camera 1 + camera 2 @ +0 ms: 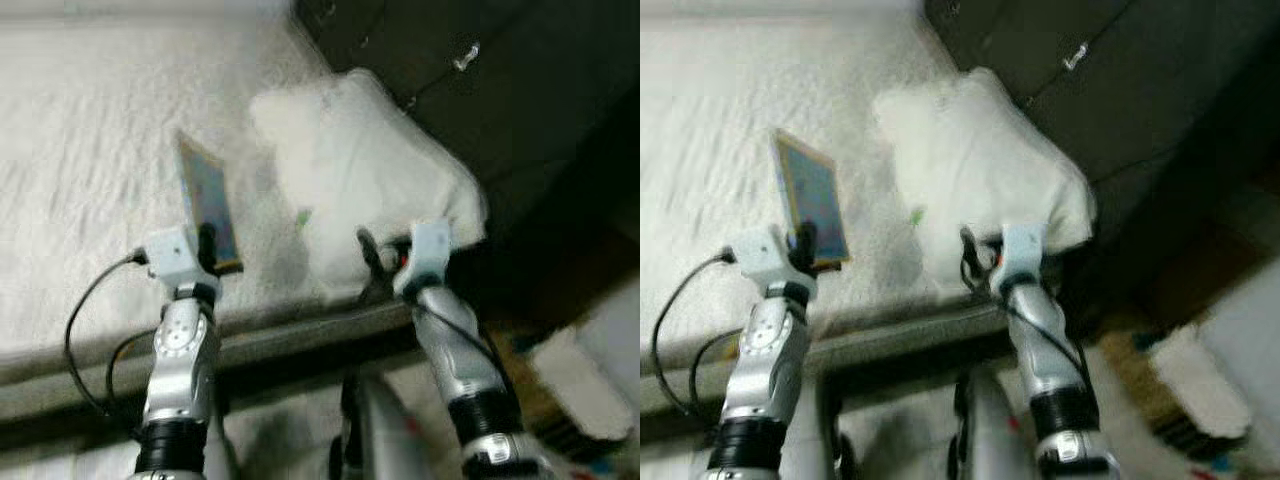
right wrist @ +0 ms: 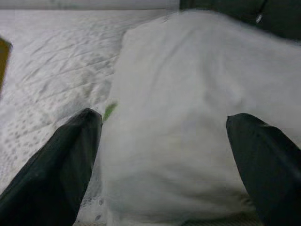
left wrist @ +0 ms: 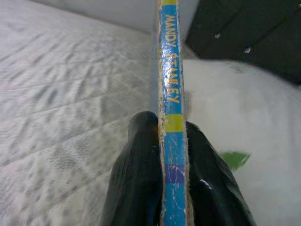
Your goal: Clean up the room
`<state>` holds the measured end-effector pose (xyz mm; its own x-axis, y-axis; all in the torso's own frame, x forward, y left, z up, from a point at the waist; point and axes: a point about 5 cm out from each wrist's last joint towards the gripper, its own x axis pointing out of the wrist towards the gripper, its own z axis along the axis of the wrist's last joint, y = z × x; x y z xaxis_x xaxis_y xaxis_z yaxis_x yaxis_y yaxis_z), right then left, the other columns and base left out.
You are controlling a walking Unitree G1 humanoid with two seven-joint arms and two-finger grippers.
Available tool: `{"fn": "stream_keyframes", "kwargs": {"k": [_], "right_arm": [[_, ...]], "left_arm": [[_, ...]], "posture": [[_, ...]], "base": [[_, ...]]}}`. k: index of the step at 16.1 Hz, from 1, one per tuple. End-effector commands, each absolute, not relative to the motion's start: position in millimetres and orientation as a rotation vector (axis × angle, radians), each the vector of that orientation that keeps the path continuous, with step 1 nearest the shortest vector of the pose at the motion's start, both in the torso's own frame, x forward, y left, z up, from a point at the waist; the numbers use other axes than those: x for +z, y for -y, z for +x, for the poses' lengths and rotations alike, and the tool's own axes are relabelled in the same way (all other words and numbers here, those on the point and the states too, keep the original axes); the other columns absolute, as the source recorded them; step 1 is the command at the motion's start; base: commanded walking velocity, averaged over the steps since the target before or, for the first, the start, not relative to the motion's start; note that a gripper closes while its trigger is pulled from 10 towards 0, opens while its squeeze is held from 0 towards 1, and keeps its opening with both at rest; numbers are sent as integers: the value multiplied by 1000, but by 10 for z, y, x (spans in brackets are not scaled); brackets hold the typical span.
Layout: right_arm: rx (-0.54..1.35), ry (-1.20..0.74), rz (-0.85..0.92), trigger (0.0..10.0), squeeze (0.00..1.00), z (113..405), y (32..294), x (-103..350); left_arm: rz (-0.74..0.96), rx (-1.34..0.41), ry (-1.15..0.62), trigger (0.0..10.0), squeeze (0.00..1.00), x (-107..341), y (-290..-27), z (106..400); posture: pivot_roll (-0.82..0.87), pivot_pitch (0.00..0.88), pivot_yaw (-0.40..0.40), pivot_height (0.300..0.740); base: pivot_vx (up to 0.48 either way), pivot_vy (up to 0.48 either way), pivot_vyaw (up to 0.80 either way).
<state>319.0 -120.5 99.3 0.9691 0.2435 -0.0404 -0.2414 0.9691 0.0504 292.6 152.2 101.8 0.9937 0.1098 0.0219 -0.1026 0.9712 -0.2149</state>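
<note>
Closest to the head camera are the robot's two silver arms, reaching forward over the near edge of a bed [image 1: 90, 150] covered in a white quilted spread. The left pincer [image 3: 162, 165] is clamped on a thin book [image 1: 207, 200], one black finger on each side of the lower part of its blue spine, which carries yellow lettering. The book stands on edge above the bedspread, its colourful cover turned sideways, left of the pillow. The right pincer [image 2: 164, 155] is spread wide, its two black fingers [image 2: 61, 165] apart on either side of the near end of a white pillow [image 1: 370, 170], with nothing gripped between them. The pillow lies at the right side of the bed, next to a dark padded headboard [image 1: 480, 90]. A small green mark [image 1: 302, 216] shows on the pillow's edge, between book and pillow. Lower right, on the floor beside the bed, sits a blurred pale object [image 1: 590, 385] that cannot be identified.
</note>
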Motion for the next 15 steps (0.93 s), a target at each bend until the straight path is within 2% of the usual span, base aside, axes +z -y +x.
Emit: {"fn": "stream_keyframes", "kwargs": {"k": [1, 5, 8, 15], "right_arm": [[242, -60, 49, 10000, 0, 3168, 1224, 960], [241, -63, 49, 10000, 0, 3170, 1233, 962], [229, -57, 37, 10000, 0, 3156, 1277, 974], [194, -53, -48, 10000, 0, 3023, 1627, 1106]], "left_arm": [[-214, 94, 33, 10000, 0, 1016, -1492, 2917], [-242, 111, 29, 10000, 0, 1013, -1504, 2938], [-404, 103, -38, 10000, 0, 956, -1449, 3040], [-523, -6, -228, 10000, 0, 830, -1216, 3297]], "posture": [[-57, 107, -71, 558], [-57, 112, -77, 558], [-83, 121, -80, 558], [-170, 155, -128, 558]], "base": [[0, 0, 0], [0, 0, 0], [0, 0, 0], [0, 0, 0]]}}
